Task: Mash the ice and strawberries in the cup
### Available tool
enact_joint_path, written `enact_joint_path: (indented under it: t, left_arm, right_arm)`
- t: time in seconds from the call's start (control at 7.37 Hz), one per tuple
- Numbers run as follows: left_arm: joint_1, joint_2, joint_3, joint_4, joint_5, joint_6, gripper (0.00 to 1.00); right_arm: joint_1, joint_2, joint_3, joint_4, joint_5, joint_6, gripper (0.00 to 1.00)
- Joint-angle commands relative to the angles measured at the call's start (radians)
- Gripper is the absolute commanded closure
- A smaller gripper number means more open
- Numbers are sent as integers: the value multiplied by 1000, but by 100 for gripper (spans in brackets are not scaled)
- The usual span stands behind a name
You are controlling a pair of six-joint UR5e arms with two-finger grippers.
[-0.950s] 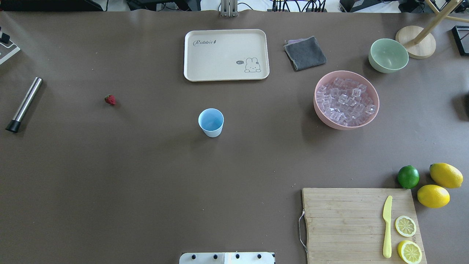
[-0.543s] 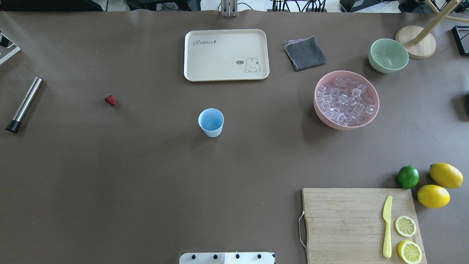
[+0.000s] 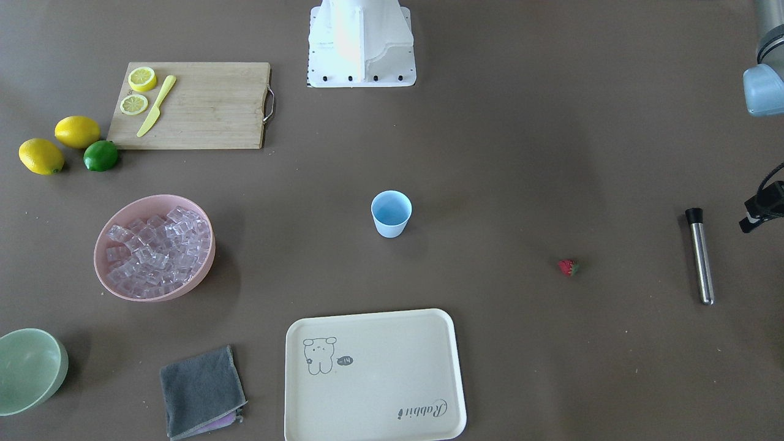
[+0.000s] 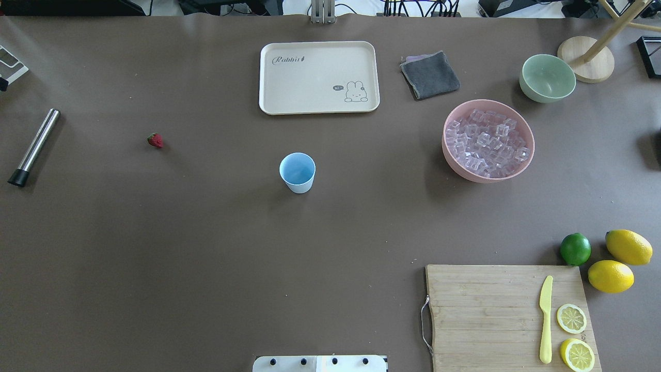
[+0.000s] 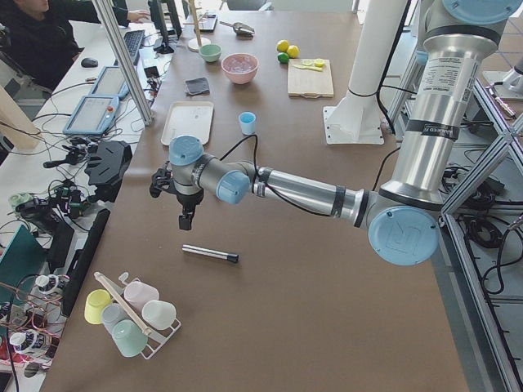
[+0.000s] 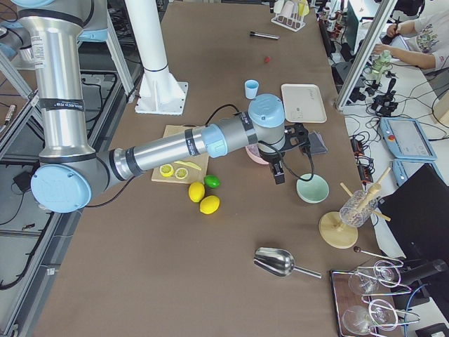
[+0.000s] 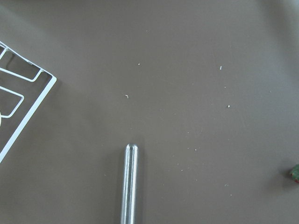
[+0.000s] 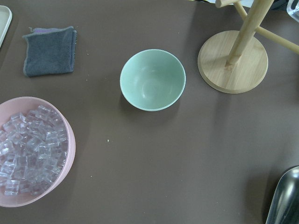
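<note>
On the table (image 4: 206,258) (cup (image 4: 297,172) unmoved), left jaws have edged leftward.

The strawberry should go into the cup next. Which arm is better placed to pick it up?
Left. The strawberry lies on the robot's left side, and the left gripper hangs over that end, near the metal muddler. The right gripper hangs by the pink bowl, beyond the cup.

The cream tray (image 4: 319,77) carries the script word "Rabbit" (image 4: 289,60) in one corner and, beside a rabbit drawing (image 4: 356,92) in the opposite corner, a dark speech bubble (image 4: 338,88) reading "hi", while the blue joint cap (image 5: 402,237) of the left arm bears a "UR" logo.
</note>
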Motion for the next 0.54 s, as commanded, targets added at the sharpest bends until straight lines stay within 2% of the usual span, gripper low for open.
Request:
enact_joint_path:
  t: [0.0, 0.14, 0.41]
  left_arm:
    - [-1, 27, 12, -6, 1, -12, 2]
    - [-1, 29, 6, -31, -1, -14, 2]
    - [2, 19, -13, -36, 1, -35, 2]
  right_arm:
    - [-61, 73, -9, -10, -36, 82, 1]
    - [-149, 169, -14, -13, -143, 246, 1]
    - [-336, 296, -34, -4, -188, 495, 1]
